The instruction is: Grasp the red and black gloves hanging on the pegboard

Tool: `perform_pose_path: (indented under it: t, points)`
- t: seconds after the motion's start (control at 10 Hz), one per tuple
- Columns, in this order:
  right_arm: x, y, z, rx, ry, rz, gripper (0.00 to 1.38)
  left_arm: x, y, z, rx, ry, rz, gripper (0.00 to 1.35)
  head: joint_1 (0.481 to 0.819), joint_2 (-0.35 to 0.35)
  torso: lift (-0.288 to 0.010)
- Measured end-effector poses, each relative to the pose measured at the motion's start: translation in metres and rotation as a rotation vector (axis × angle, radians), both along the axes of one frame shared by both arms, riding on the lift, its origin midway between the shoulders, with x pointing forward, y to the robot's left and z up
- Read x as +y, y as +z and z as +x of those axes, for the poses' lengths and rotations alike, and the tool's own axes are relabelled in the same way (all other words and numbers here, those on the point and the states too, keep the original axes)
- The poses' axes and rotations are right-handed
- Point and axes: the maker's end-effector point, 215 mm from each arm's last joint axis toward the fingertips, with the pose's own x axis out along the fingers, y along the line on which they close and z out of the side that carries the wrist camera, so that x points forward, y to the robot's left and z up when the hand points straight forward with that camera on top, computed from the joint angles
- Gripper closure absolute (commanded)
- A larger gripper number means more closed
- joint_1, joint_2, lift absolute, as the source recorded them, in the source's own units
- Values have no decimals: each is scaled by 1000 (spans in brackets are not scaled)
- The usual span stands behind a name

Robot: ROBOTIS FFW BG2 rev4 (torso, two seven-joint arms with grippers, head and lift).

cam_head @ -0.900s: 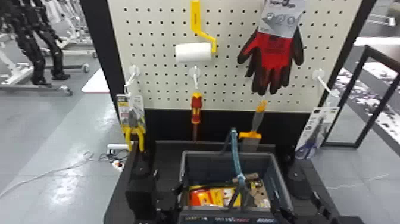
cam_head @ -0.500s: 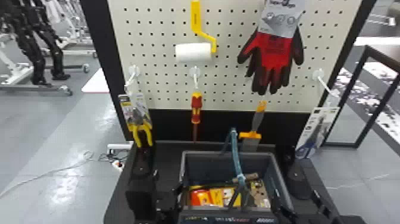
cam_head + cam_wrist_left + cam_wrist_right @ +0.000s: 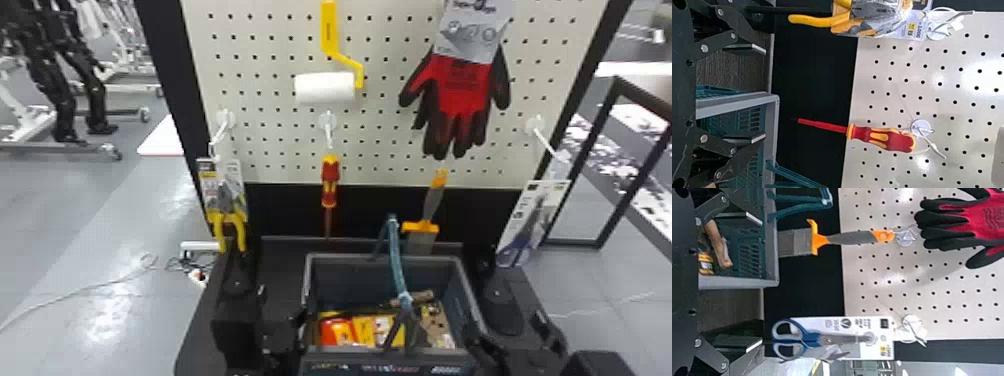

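Observation:
The red and black gloves (image 3: 457,100) hang fingers down from a grey card at the upper right of the white pegboard (image 3: 260,75). Their black fingertips and red backs also show in the right wrist view (image 3: 965,223). My left gripper (image 3: 235,290) sits low at the left of the grey crate, and in its own wrist view (image 3: 765,93) it is open and holds nothing. My right gripper (image 3: 495,295) is low at the right of the crate, well below the gloves. In its own wrist view (image 3: 758,280) it is also open and holds nothing.
Also on the board hang a yellow-handled paint roller (image 3: 327,75), a red and yellow screwdriver (image 3: 330,180), an orange-handled scraper (image 3: 425,220), carded pliers (image 3: 225,205) and carded scissors (image 3: 530,220). A grey crate (image 3: 315,280) of tools stands in front. A black frame (image 3: 625,150) stands at the right.
The carded pliers have swung a little on their hook. My left arm and the gloves stay where they were; my right arm has begun to move up.

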Motion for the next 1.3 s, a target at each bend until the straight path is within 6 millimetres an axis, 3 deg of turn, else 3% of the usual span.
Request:
perform_pose_path:
  t: [0.4,0.9,1.3]
  points:
    - [-37,72,39,-51,56,-77,231,-1,-1,0,3,-5,3,510,549,0,-100]
    - [-70,203,92,-132,172,-213,228,-8,3,4,1,-20,5,510,549,0,-100]
    - [-76,297,123,-191,268,-262,228,-16,7,8,-1,-38,9,510,549,0,-100]
